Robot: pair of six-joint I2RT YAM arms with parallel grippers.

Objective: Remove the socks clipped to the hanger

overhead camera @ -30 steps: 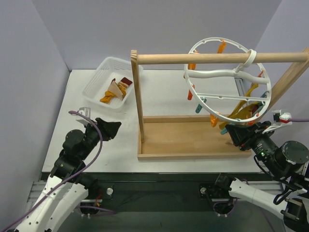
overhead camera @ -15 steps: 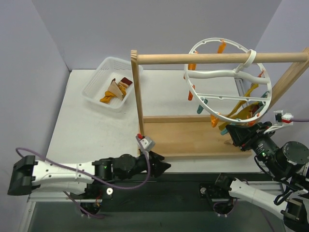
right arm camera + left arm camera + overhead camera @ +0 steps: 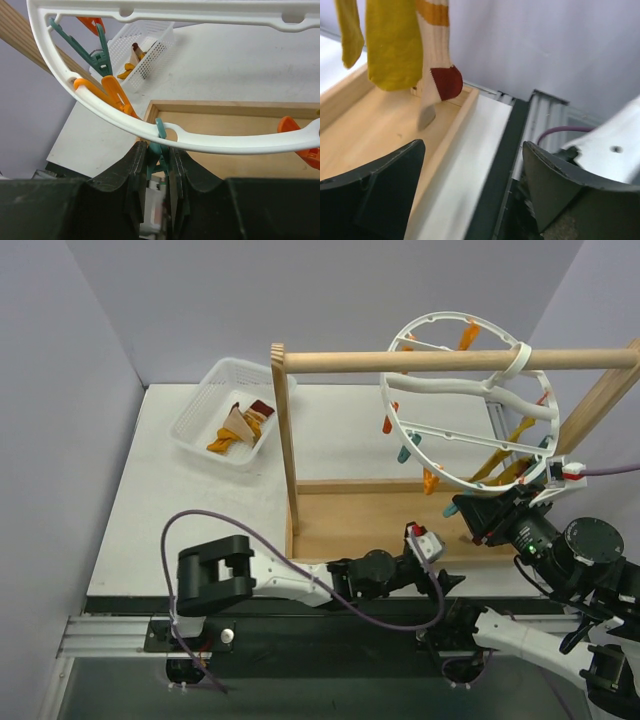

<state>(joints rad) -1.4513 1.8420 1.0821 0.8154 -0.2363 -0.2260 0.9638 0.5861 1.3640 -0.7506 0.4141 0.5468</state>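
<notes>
Socks [image 3: 395,45] dangle vertically above and far-right of our left gripper [image 3: 472,146], spread wide, empty; our right gripper [image 3: 158,160] clamps a teal clip [image 3: 160,131] on the hanger [image 3: 200,9].

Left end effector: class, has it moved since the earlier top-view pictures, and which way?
Yes. The left end effector swung rightward, from left of the wooden rack to just in front of its base, near the right end.

Wooden rack [image 3: 400,361] on table [image 3: 200,525]; white mesh basket [image 3: 195,412] far left.
</notes>
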